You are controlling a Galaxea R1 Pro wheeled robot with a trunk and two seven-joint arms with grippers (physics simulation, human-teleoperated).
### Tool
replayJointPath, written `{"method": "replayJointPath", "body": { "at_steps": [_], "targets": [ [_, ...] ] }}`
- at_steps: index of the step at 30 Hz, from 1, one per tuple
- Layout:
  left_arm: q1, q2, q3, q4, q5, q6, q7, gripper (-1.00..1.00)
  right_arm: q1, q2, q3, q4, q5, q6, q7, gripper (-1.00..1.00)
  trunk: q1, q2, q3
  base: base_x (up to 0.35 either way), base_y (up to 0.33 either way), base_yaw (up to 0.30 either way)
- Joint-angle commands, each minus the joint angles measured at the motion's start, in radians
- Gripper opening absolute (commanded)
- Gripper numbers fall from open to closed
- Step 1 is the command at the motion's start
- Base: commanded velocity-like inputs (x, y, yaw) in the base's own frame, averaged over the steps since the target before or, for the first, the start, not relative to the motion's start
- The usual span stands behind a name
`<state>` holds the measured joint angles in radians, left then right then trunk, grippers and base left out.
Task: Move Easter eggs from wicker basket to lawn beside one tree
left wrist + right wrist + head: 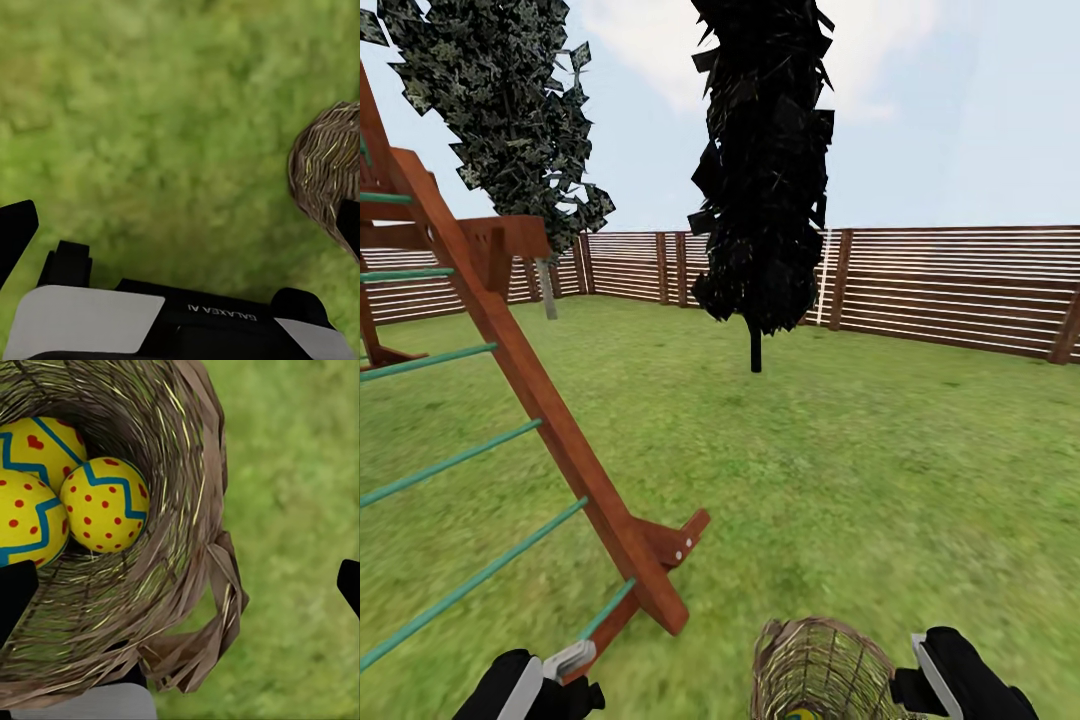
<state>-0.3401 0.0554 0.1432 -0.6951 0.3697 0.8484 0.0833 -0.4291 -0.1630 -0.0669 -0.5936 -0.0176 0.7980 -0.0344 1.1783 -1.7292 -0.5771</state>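
Rough woven wicker basket (180, 547); 3 smooth matt painted eggs (105, 505); coarse grass lawn (880, 450); reddish wooden ladder frame (550, 420).

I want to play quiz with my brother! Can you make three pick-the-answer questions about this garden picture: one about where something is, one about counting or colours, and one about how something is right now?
1. Where are the Easter eggs?
A. Inside the wicker basket
B. On the grass by a tree
C. On the wooden climbing frame

2. How many eggs can you see in the basket?
A. One
B. Three
C. Five

3. What is the right gripper holding?
A. An egg
B. The basket's handle
C. Nothing; it is open

Answers:
1 A: in the right wrist view the eggs sit together at the basket's bottom.
2 B: three yellow eggs with red dots and blue zigzags show there.
3 C: its jaws stand wide apart over the basket and lawn, touching nothing.
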Motion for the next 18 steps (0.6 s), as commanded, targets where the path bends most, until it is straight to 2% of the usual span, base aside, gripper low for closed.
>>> {"method": "replayJointPath", "body": {
  "at_steps": [1, 13, 18],
  "targets": [
    [0.000, 0.000, 0.001, -0.001, 0.011, 0.004, 0.009, 1.00, 0.000, 0.000, -0.002, -0.001, -0.002, 0.004, -0.003, 1.00, 0.004, -0.008, -0.004, 0.000, 0.000, 0.000],
    [0.000, 0.000, 0.001, -0.001, 0.011, 0.004, 0.009, 1.00, 0.000, -0.003, -0.003, -0.002, -0.003, 0.004, -0.002, 1.00, 0.050, -0.092, -0.042, 0.000, 0.000, 0.000],
    [0.000, 0.000, 0.002, -0.001, 0.014, 0.004, 0.009, 1.00, 0.000, -0.006, -0.004, -0.002, -0.003, 0.004, -0.002, 1.00, 0.050, -0.092, -0.042, 0.000, 0.000, 0.000]
  ]
}}
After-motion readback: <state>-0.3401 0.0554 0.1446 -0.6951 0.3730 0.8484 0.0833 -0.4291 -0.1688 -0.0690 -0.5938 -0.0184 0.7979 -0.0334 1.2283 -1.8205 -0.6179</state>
